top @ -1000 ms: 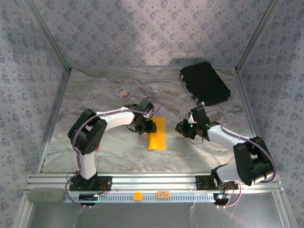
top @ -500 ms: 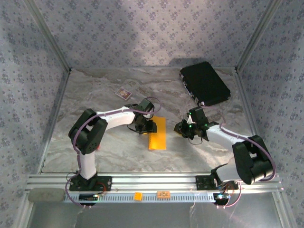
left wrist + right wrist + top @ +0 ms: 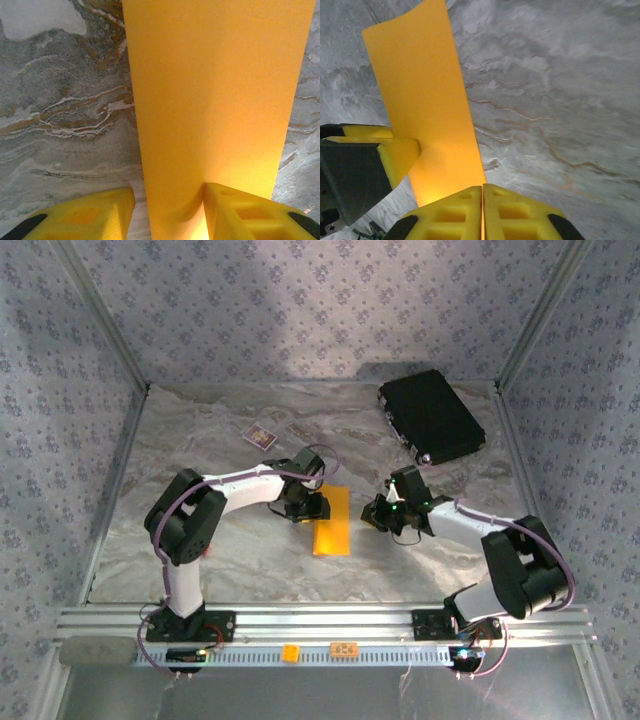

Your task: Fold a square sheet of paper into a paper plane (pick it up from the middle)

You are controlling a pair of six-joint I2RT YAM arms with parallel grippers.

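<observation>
Orange-yellow paper is what both arms are busy with, near the middle of the marbled counter (image 3: pixel 200 550). Starting at the left, a small card (image 3: pixel 261 436) lies well off toward the back. Next, the left jaws stand apart, released and pinching nothing. In the left wrist view, 1 finger (image 3: pixel 85 215) sits on bare counter just beside the paper's edge, and the other finger (image 3: pixel 250 212) rests on the paper itself, pinning it.

The sheet of paper (image 3: pixel 332 522) lies on the counter as a long narrow rectangle, so I take it as already folded over once. Its far end looks slightly curled in the right wrist view. To its right, the right jaws are clenched, the 2 fingers (image 3: pixel 445 217) pressed together with nothing I can see between them. They are close by the paper's right edge, and from above they look just clear of it. Further right and back sits the black case (image 3: pixel 432 415), well apart.

My guess is that the crease is being set. To do that well, the left finger should bear down firmly so the strip cannot skate. The closed right tips should come in low and flat and stroke along the folded edge. Shoving sideways into it would buckle thin paper or spring the fold open.
</observation>
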